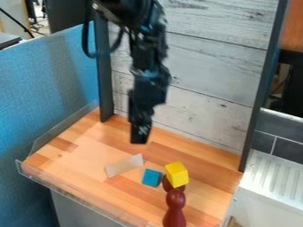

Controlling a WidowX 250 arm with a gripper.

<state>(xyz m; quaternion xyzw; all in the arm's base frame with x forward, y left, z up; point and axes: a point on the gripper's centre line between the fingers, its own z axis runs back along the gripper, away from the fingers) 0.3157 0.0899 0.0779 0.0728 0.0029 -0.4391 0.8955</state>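
Observation:
The black gripper (140,136) hangs over the back left part of the wooden table, pointing down, behind the small blocks and apart from them. Nearest to it lies a pale, flat oblong block (124,166). To the right of that is a blue cube (151,178). A yellow cube (177,174) appears on or just behind a dark red rounded piece (173,184), which it partly hides. In front of them, at the table's near edge, is a dark red knobbed wooden piece (175,201).
The wooden table top (77,159) has a clear plastic rim (59,185) at its left and front. Behind it stands a pale plank wall (207,66) between dark posts. A blue partition (47,84) stands on the left, and a white ribbed radiator (273,177) on the right.

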